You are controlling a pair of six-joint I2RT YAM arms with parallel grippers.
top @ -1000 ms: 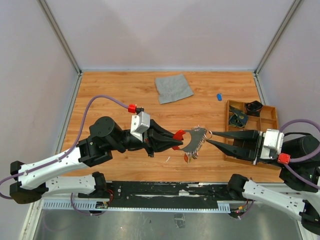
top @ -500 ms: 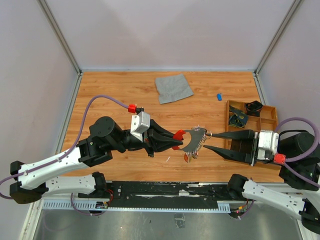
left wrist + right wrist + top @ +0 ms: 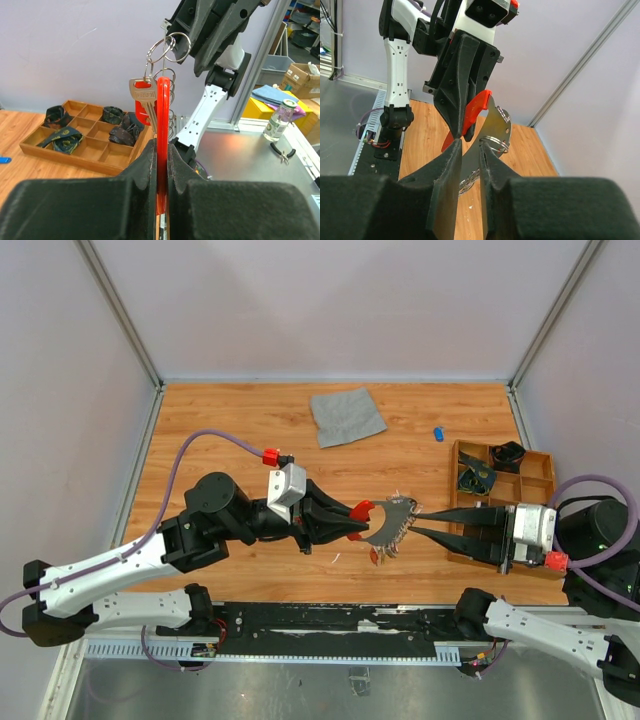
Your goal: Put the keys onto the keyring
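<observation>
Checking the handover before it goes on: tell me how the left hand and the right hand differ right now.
The left hand is shut on the red keyring. The right hand has a narrow gap between its fingers, at the silvery rings, and whether it pinches one is unclear. The left hand points right, while the right hand points left. Both have black fingers and meet at the keyring.

White arms (image 3: 100, 575), black joints (image 3: 215, 502), purple cables (image 3: 215, 433)

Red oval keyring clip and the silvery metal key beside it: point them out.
red oval keyring clip (image 3: 163, 115): left wrist view, its upright edge.
silvery metal key (image 3: 142, 90): left wrist view, its flat head.
</observation>
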